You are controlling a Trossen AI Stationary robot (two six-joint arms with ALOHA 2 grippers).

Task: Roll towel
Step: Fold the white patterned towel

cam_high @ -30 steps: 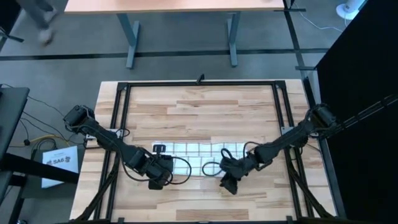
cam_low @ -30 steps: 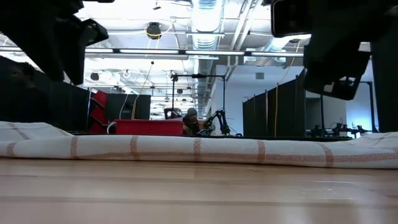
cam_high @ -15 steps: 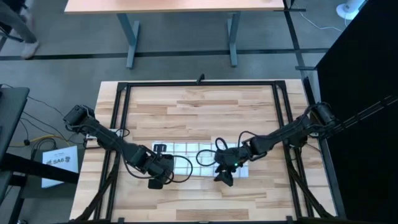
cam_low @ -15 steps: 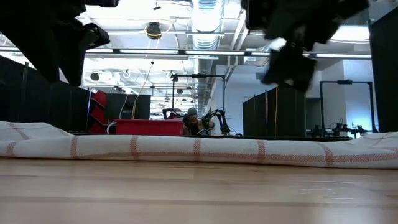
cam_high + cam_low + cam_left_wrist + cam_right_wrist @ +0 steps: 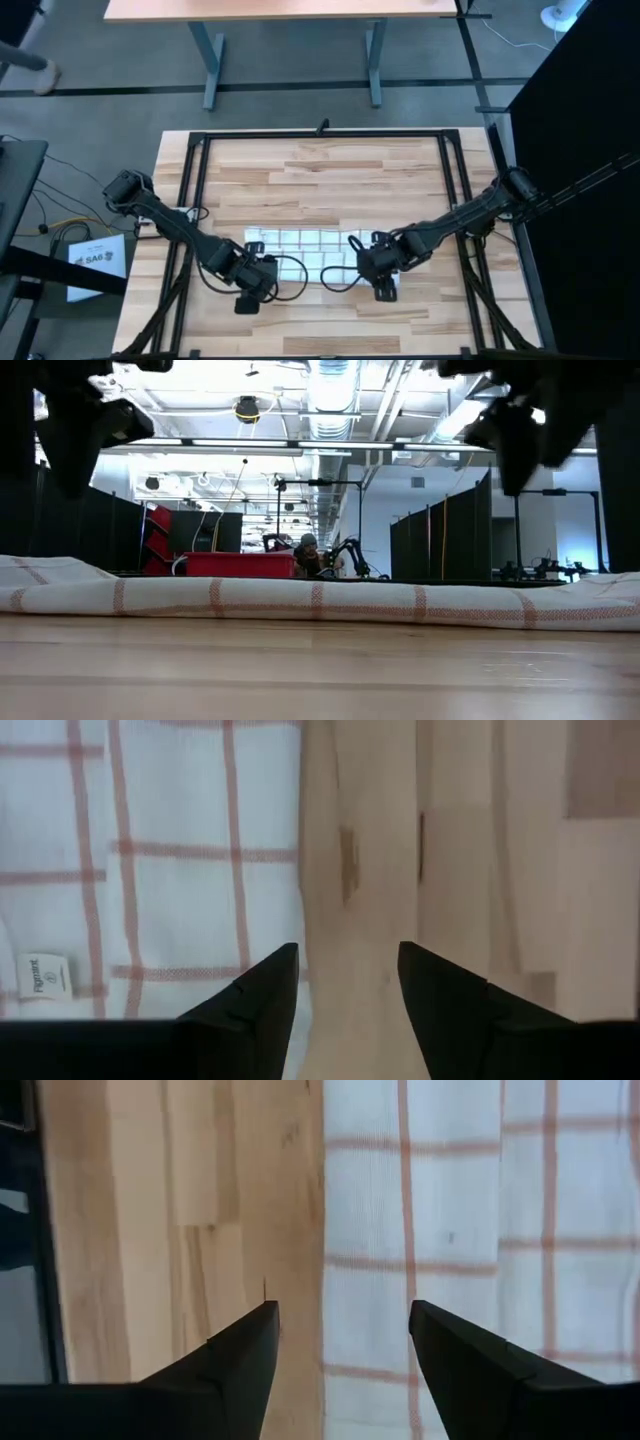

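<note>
**Two grippers poised over the ends of a checked towel**

Nearest the front edge of the wooden table (image 5: 330, 190), the left gripper (image 5: 247, 300) and the right gripper (image 5: 383, 291) hang well above the surface, one at each end of the towel (image 5: 310, 252). Both sets of jaws stand apart, gripping nothing. In the left wrist view the left gripper's dark fingers (image 5: 262, 1000) straddle the towel's edge, one over cloth, the other over bare wood, with the small white tag (image 5: 47, 974) at the corner close by. The right wrist view shows the same arrangement at the opposite end: one finger (image 5: 470, 1355) over the red-checked cloth, its partner over the table.

The towel lies as a long strip across the middle of the table, running left to right between the two arms. From table height it reads as a low, thick band (image 5: 320, 600) with a rounded near edge, both arms dark above it. Beyond the table, a person (image 5: 307, 552) sits far back in the room near a red cabinet (image 5: 238, 564).
</note>
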